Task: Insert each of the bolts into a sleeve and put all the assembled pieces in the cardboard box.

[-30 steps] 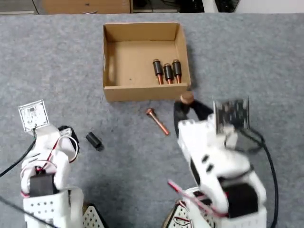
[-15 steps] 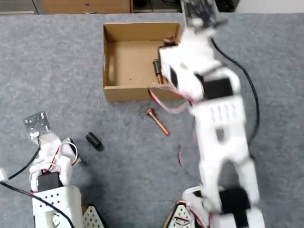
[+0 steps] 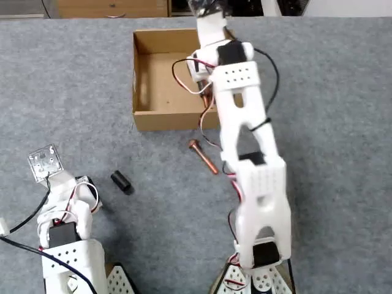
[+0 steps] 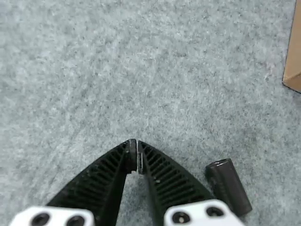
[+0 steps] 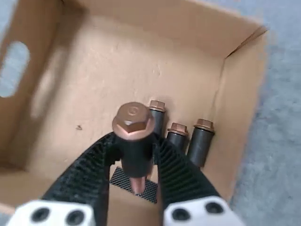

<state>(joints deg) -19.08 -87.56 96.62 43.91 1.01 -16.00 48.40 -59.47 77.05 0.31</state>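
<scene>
Copper bolt in its sleeve [image 5: 133, 127] sits clamped in my right gripper [image 5: 135, 153] above open floor in the cardboard box [image 5: 197, 33]; three assembled pieces [image 5: 178, 136] line one wall. My left gripper [image 4: 136, 157], tips pressed together, is beside a loose sleeve [image 4: 228, 186] on the carpet [image 4: 141, 56].

Your grey worktop [image 3: 343, 92] is rough, fuzzy, felt-like cloth. The brown cardboard box [image 3: 141, 73] is matt paperboard. At centre frame, the loose copper-coloured metal bolt [image 3: 203, 157] has a dull sheen. The short black sleeve [image 3: 121, 181] looks smooth and faintly glossy. The left pincer [image 4: 136, 155] and right pincer [image 5: 135, 143] are ribbed matt black plastic on smooth white plastic. The copper-headed black assembled piece [image 5: 133, 123] in the right one gleams softly.
</scene>
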